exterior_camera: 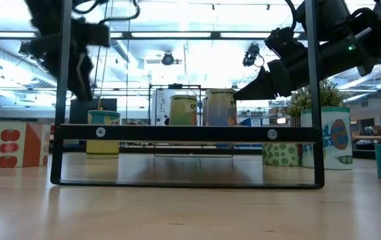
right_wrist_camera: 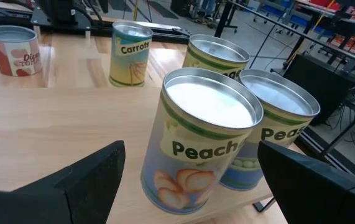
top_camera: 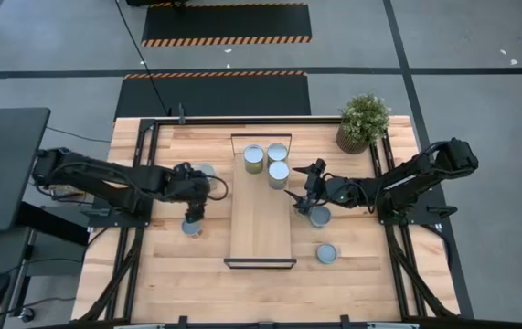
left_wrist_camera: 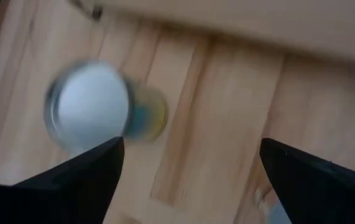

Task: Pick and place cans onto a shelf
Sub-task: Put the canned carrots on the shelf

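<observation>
Left pincer: the left pincer point(top_camera: 193, 208) hangs over the wooden desk point(top_camera: 169, 274) just left of the shelf, its dark fingers point(left_wrist_camera: 84, 171) spread wide apart and holding nothing.
Can under it: a small silver-topped can with a yellowish side point(left_wrist_camera: 93, 106) stands on the desk below and a little off the midline between those fingers, near the shelf's left long edge.
Right pincer: the right pincer point(top_camera: 295, 196) sits at the right long edge of the shelf, fingers apart and empty, pointed at the nearest shelved can.
Shelf: the long, narrow light-wood shelf with dark end trim point(top_camera: 261, 228) carries three silver-topped cans clustered at its far end; most of its board is bare.
Shelved cans: the closest is a peach-labelled can point(right_wrist_camera: 205, 140), touching or nearly touching a peas-labelled can point(right_wrist_camera: 276, 124) and a third can point(right_wrist_camera: 217, 56) behind.
Loose cans: one silver-topped can point(top_camera: 320, 217) stands just under the right arm, another point(top_camera: 326, 253) nearer the front right of the desk.
Contents: every can in view is sealed with its lid on; what is inside cannot be seen.
Risk, left: a descent from this offset could land a finger on the lid and tip the can.
Risk, right: the open fingers are close enough to nudge the peach can into its neighbours, or the arm could clip the can beneath it.
</observation>
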Available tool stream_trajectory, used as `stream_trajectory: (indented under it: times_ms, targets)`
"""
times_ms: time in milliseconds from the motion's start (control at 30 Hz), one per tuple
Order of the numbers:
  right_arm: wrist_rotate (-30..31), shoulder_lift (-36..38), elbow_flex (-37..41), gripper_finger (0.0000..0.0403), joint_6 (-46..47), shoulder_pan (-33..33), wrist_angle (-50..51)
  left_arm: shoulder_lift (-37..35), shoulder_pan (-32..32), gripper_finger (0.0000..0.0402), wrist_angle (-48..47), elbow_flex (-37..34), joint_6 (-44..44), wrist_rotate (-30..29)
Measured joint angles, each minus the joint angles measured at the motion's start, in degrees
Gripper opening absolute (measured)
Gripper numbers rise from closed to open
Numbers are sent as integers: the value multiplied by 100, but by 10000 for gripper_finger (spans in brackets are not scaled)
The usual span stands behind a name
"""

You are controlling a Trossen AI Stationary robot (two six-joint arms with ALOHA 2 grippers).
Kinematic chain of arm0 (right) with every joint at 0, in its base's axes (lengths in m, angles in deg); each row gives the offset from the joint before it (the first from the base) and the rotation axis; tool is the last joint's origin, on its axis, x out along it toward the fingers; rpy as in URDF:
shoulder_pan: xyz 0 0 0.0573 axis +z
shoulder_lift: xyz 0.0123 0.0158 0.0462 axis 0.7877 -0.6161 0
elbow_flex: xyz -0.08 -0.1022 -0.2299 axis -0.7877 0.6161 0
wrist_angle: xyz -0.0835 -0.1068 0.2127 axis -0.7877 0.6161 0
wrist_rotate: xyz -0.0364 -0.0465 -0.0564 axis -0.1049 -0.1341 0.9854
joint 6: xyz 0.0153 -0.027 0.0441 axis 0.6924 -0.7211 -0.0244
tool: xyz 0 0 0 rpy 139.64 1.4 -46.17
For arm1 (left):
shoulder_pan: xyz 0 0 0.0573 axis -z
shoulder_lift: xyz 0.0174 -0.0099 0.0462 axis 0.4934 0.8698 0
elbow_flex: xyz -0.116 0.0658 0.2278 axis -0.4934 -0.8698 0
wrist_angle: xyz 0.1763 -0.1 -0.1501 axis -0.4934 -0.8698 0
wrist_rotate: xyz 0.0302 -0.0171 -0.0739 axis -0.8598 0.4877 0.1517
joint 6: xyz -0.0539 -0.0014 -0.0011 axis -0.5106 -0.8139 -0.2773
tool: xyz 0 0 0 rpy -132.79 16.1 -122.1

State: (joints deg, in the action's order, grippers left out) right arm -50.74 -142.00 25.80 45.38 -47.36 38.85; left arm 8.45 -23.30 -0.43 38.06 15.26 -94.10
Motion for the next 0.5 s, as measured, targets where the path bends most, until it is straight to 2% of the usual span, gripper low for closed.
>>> stream_trajectory:
  times_ms: [267, 500]
  targets:
    - [-46, 0, 0, 375, 2, 7, -109, -626, -289, 380, 498, -1204, -410, -28]
    - [-64, 0, -2, 375, 67, 26, -114, -849, -838, 380, 1610, -1994, -482, -345]
